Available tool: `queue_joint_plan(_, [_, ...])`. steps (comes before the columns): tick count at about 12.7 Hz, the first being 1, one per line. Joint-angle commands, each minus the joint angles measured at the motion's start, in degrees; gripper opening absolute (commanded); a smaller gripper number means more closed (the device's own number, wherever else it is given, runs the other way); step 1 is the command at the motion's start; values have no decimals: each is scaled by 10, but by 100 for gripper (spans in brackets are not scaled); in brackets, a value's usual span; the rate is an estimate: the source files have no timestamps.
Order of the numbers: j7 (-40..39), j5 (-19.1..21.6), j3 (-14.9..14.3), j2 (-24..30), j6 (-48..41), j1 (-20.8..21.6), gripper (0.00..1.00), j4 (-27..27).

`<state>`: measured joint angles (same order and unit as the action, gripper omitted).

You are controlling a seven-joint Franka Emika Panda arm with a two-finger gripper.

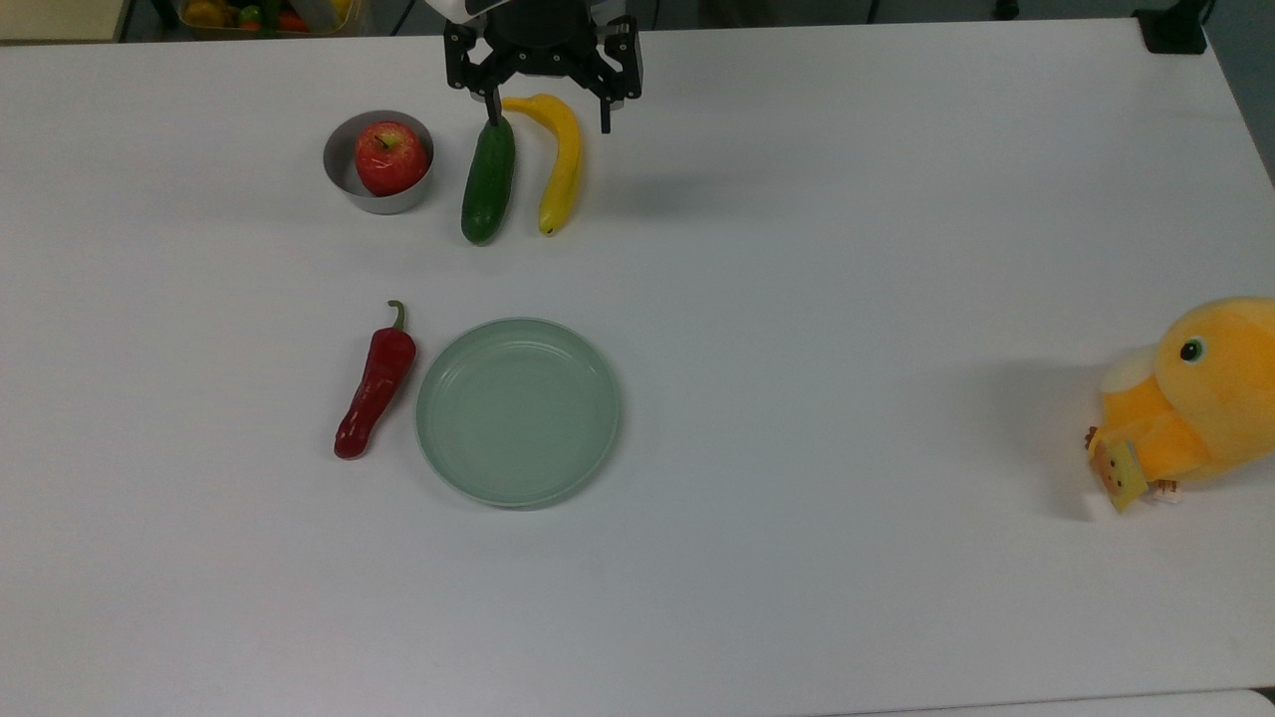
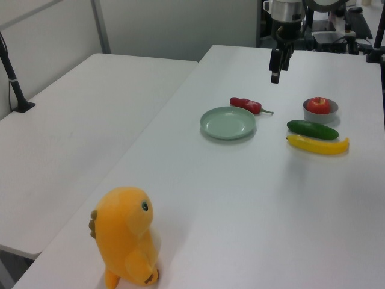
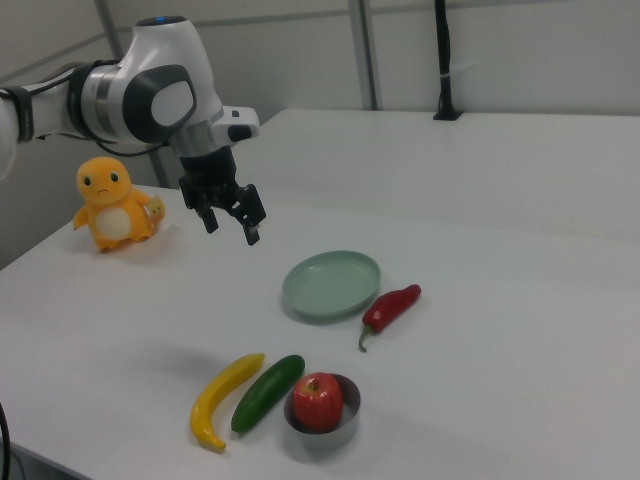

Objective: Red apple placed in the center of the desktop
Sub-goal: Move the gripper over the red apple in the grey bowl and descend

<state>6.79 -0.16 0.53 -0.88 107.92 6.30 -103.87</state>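
A plain white desktop (image 1: pixel 797 249) in a lab rm — a second white table (image 2: pixel 78 108) beside it at the left view's left, grey wall panels behind. The red apple (image 1: pixel 390 156) sits in a small metal bowl (image 1: pixel 349 179) near the top view's far edge, left of a cucumber (image 1: pixel 488 179) and banana (image 1: pixel 561 159). Nearer: red chili (image 1: pixel 376 386) just left of a pale-green plate (image 1: pixel 518 410). An orange plush toy (image 1: pixel 1195 398) sits at the top view's right. The gripper (image 1: pixel 549 113) hangs above the cucumber and banana w/ fingers spread, holding nothing — arm (image 3: pixel 150 95) bent, wrist pointing down.
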Motion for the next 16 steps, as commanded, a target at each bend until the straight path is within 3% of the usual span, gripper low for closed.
queue_joint_plan(1, [-13, 0, 0, 8, -9, 3, 100, -6])
queue_joint_plan(10, [-21, -2, -8, 13, -6, -20, 100, -10])
queue_joint_plan(12, [-37, -19, -13, 14, -8, -30, 100, -19])
queue_joint_plan(16, [-101, -43, -46, 21, -7, -37, 100, -43])
